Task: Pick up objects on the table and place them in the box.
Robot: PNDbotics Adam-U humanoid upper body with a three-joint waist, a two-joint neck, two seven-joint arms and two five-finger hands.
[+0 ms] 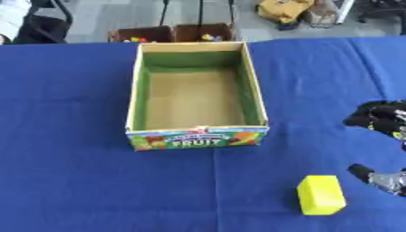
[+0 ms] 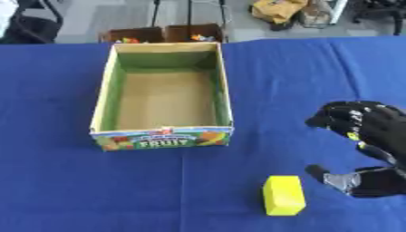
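Observation:
A yellow block (image 2: 284, 195) lies on the blue tablecloth near the front right. The cardboard fruit box (image 2: 224, 90) stands open in the middle, with green inner walls and nothing visible inside. My right hand (image 2: 371, 131) comes in from the right edge, just right of the block and apart from it. Its fingers are spread and curved above, with the thumb (image 2: 329, 177) reaching toward the block's right side. It holds nothing. My left hand does not show in either view.
Blue cloth (image 1: 63, 136) covers the whole table. Beyond the far edge stand two brown bins (image 1: 171, 33) with small coloured items, and chair legs and a yellow bag on the floor.

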